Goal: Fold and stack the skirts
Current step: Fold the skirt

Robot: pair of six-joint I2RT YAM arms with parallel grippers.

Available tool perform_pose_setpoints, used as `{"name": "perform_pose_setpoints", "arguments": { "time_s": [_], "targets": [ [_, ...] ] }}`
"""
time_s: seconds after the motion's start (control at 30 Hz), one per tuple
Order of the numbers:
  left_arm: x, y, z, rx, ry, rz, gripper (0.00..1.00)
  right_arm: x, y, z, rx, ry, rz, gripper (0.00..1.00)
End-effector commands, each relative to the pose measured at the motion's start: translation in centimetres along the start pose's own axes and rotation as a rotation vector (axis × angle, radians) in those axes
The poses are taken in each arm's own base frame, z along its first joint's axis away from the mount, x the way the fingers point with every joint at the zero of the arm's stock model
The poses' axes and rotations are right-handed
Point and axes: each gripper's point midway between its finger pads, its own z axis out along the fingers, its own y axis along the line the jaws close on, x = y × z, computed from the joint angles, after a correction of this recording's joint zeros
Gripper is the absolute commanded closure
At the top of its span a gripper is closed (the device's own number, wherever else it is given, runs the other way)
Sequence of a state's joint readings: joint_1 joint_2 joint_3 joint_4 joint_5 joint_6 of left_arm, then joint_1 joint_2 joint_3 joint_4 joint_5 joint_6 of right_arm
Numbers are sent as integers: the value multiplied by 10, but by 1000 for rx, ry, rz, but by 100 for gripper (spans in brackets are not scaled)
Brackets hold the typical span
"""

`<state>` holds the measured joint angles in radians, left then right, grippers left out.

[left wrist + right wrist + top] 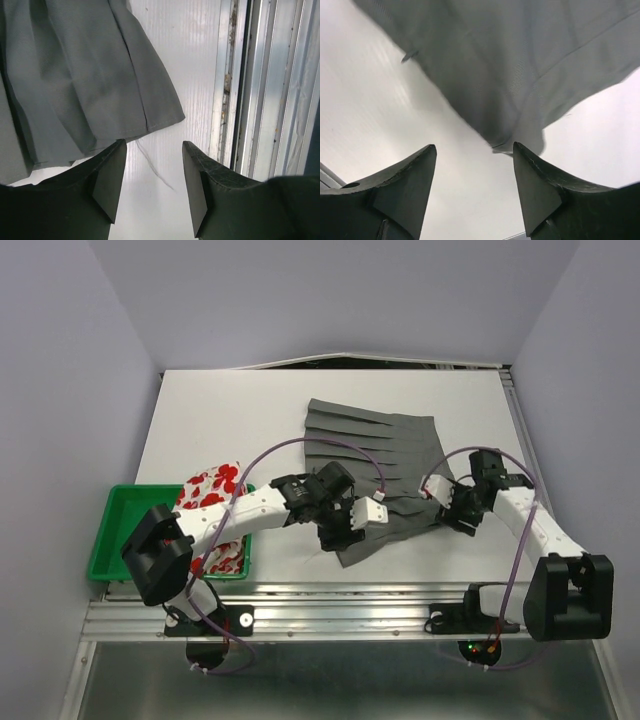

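Left end effector [153,146] (spread) beside skirt [90,75].

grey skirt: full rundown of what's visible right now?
The grey skirt is dark grey, pleated cloth with a fine woven look. It lies spread flat and unfolded on the white table. A loose thread trails from its edge near the left gripper. That gripper and the right gripper are both open, each just short of a near corner and gripping nothing.
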<state>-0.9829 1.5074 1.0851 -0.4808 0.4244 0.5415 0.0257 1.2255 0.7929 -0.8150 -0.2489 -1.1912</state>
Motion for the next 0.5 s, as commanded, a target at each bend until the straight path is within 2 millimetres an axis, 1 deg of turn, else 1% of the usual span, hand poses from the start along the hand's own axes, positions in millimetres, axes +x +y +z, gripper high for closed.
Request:
{"name": "perform_pose_setpoints", "arguments": {
  "time_s": [0.0, 0.07, 0.13, 0.17, 0.2, 0.23, 0.27, 0.3, 0.33, 0.37, 0.4, 0.43, 0.47],
  "targets": [
    [-21, 1, 9, 21, -79, -70, 40, -2, -30, 3, 119, -64, -285, 32],
    [-21, 1, 12, 25, -83, -78, 40, 3, -25, 10, 103, -77, -308, 32],
    [-20, 2, 14, 20, -85, -84, 40, 3, -28, 16, 110, -82, -362, 31],
    [-20, 3, 15, 16, -86, -83, 40, 7, -22, 22, 96, -80, -376, 31],
    [-20, 4, 16, 14, -84, -84, 40, 8, -22, 25, 99, -77, -402, 31],
    [-18, 5, 17, 11, -80, -87, 40, 7, -28, 28, 132, -82, -416, 32],
    [-17, 6, 19, 7, -76, -84, 40, 7, -29, 32, 148, -85, -430, 33],
    [-17, 6, 20, 9, -74, -81, 40, 13, -21, 41, 134, -83, -433, 37],
    [-16, 3, 23, 17, -71, -63, 40, 12, -28, 44, 172, -82, -453, 40],
    [-15, 3, 25, 6, -62, -53, 34, 14, -27, 48, 170, -79, -454, 42],
    [-15, 1, 27, -2, -54, -38, 34, 15, -28, 52, 185, -82, -440, 48],
    [-13, -7, 32, 4, -41, -12, 34, 17, -26, 55, 179, -81, -432, 51],
    [-14, -4, 34, -31, -36, 9, 34, 17, -27, 55, 184, -83, -420, 53]
  ]
}}
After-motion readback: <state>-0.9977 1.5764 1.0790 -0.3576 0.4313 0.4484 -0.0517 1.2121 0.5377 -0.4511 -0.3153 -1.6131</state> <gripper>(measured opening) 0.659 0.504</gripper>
